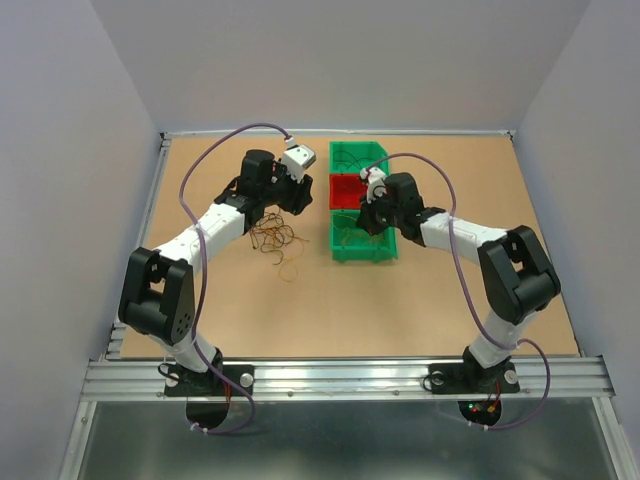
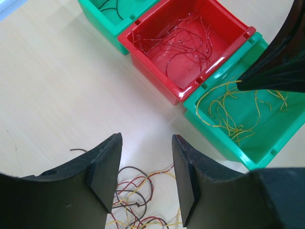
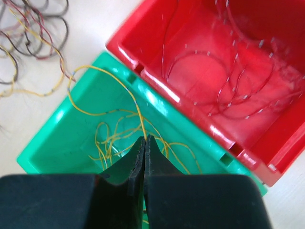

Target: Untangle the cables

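The cables form a loose tangle of dark, red and yellow wires (image 1: 275, 238) on the table left of the bins. My left gripper (image 1: 298, 192) hangs open and empty just past the tangle; in the left wrist view the tangle (image 2: 136, 200) lies below and between the fingers (image 2: 145, 143). My right gripper (image 3: 144, 139) is shut on a yellow wire (image 3: 136, 107) over the near green bin (image 3: 57, 138), which holds several yellow wires. The held wire loops up to the bin's left rim. The tangle also shows in the right wrist view (image 3: 33, 33).
Three bins stand in a row at the table's middle: a far green bin (image 1: 358, 157) with dark wires, a red bin (image 1: 338, 192) with reddish wires, and the near green bin (image 1: 345, 252). A single orange loop (image 1: 291, 270) trails out from the tangle. Grey walls enclose the table.
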Available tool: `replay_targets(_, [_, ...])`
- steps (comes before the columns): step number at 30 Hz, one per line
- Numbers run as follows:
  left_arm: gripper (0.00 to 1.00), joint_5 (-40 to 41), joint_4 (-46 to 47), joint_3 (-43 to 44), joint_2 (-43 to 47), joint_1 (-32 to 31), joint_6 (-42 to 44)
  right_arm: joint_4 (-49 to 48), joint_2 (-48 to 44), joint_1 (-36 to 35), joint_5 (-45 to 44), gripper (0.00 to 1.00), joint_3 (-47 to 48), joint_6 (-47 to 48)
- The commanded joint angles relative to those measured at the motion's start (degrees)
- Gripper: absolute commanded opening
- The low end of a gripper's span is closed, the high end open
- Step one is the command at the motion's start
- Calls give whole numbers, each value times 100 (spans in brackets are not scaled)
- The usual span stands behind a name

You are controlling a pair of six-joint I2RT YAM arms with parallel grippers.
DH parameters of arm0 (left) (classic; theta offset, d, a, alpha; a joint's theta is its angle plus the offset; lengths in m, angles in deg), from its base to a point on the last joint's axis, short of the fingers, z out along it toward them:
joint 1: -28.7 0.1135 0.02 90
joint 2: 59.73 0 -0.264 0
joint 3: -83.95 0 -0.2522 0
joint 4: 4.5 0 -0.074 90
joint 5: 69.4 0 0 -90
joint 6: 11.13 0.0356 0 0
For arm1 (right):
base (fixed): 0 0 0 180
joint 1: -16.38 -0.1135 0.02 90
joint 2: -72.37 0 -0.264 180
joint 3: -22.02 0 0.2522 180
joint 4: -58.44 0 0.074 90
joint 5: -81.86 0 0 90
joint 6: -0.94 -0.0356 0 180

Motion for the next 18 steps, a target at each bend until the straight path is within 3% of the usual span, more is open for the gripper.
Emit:
replay_targets(1, [57, -44, 133, 106, 28, -2, 66, -216, 390, -9, 2, 1, -110, -35])
replay_targets(6, [57, 35, 133, 115, 19, -2, 75, -128, 1085, -9, -164, 1, 198, -97])
replay_targets(12, [57, 115, 133, 115, 19, -2, 48, -93, 929, -17, -595, 1, 67, -150])
replay_targets(13, [57, 132, 133, 106, 19, -2, 48, -93, 850, -9, -639, 4, 23, -150])
replay_targets(14, [57, 141, 133, 115, 19, -2, 48, -102, 753, -9, -649, 13, -13, -150])
replay_targets(18, [57, 220, 133, 115, 89, -2, 48, -189, 349, -17, -614, 24, -153, -334])
